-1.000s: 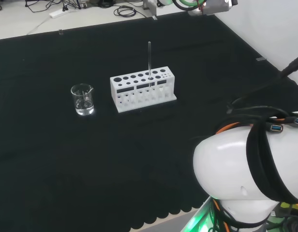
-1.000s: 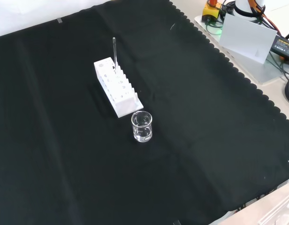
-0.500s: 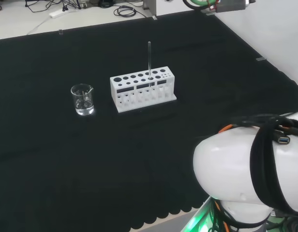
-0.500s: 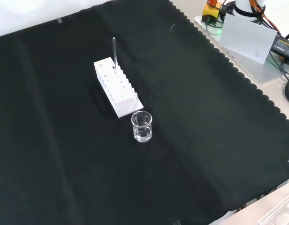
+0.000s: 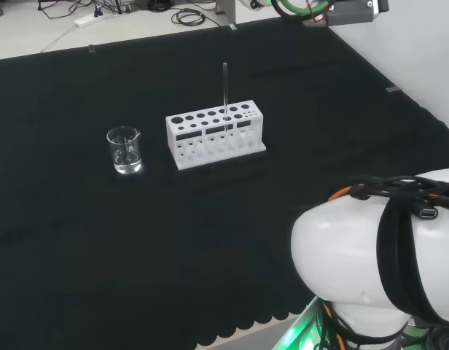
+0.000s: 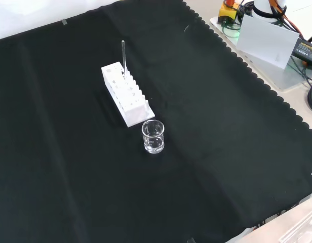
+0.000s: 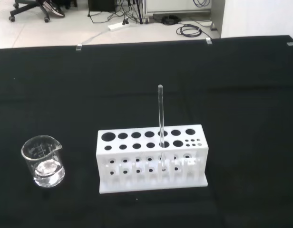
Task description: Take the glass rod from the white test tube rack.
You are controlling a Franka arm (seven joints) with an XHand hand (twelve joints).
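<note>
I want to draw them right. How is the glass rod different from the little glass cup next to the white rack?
The glass rod is thin and tall, while the beaker is short and wide. The rod stands upright in a hole of the white test tube rack; the beaker stands apart on the black cloth. The beaker has a pouring lip; the rod is plain. Both are clear and upright.

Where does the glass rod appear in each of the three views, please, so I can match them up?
Head view: glass rod stands upright in the white rack, right of the beaker.
Front view: rod rises from the rack's far end; beaker nearer.
Wrist view: rod upright in the rack.
Shared landmark: the rack.
</note>
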